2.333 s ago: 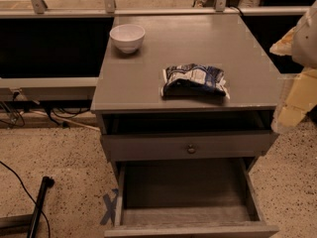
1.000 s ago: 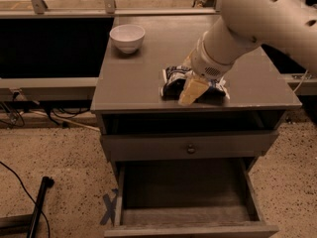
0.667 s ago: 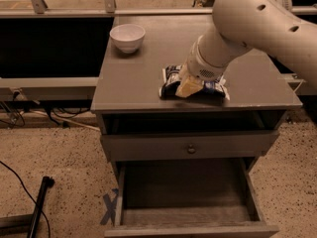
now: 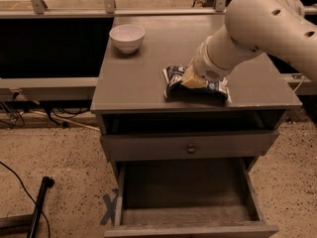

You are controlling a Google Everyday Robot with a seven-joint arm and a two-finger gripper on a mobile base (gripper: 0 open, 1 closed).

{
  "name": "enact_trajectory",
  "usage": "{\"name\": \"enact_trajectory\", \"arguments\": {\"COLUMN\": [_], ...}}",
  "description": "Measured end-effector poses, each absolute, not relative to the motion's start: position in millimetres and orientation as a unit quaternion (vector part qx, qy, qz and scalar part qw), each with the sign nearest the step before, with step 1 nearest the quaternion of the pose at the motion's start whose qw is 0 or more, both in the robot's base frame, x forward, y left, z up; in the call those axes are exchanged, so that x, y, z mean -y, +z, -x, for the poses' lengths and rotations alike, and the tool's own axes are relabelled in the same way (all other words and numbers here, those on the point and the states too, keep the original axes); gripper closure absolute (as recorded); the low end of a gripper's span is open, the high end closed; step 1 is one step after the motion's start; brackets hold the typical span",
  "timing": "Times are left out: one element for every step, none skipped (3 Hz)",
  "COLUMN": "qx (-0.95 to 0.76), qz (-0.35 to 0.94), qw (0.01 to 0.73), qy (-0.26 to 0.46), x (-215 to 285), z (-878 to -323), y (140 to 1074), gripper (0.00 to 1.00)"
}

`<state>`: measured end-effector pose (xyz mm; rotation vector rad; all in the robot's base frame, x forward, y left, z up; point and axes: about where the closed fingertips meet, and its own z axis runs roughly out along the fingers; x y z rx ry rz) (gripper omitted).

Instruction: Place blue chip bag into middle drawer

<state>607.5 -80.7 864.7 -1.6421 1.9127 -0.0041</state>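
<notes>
My gripper on the blue chip bag, middle drawer open below

My gripper [image 4: 191, 80] is down on the top of the grey cabinet [image 4: 133, 86], pressed against the blue chip bag [image 4: 173, 77]. Its tan tip sits over the middle of the bag, touching the foil. My gripper is closed, but I cannot tell whether it has hold of the bag, since the wrist covers that part. My arm [image 4: 257, 24] reaches in from the upper right, its thick white shell crossing over the right half of the cabinet top.

The blue chip bag lies flat on the cabinet top, near the front edge and right of centre. Its crumpled dark blue and white ends stick out on both sides of my wrist. It is on the top, not in any drawer.

The white bowl [image 4: 127, 37] stands upright near the back left corner of the top, well apart from the bag.

Below the top there is a dark open gap, and under it a closed grey drawer front [image 4: 148, 147] with a small round knob [image 4: 190, 148]. Beneath that, the middle drawer [image 4: 183, 195] is pulled out toward the camera. Its floor is bare and its plain side walls show on both sides.

On the speckled floor [image 4: 54, 152] to the left lie a black pole [image 4: 38, 207] and a thin dark cable [image 4: 12, 175]. A tape mark [image 4: 109, 208] sits just beside the drawer's left wall
</notes>
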Motion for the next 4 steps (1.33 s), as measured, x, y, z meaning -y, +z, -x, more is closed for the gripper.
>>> {"name": "enact_trajectory", "arguments": {"qx": [-0.722,-0.734,-0.757,-0.776], "qz": [0.602,0.575,0.555,0.548], "qw": [0.340,0.358,0.340,0.302], "qy": [0.027,0.042,0.055,0.071], "x": [101,123,127,118], "z": [-585,-539,-486,-447], "y": [890,907,867,798], "gripper": [1.00,1.00,1.00,1.00]}}
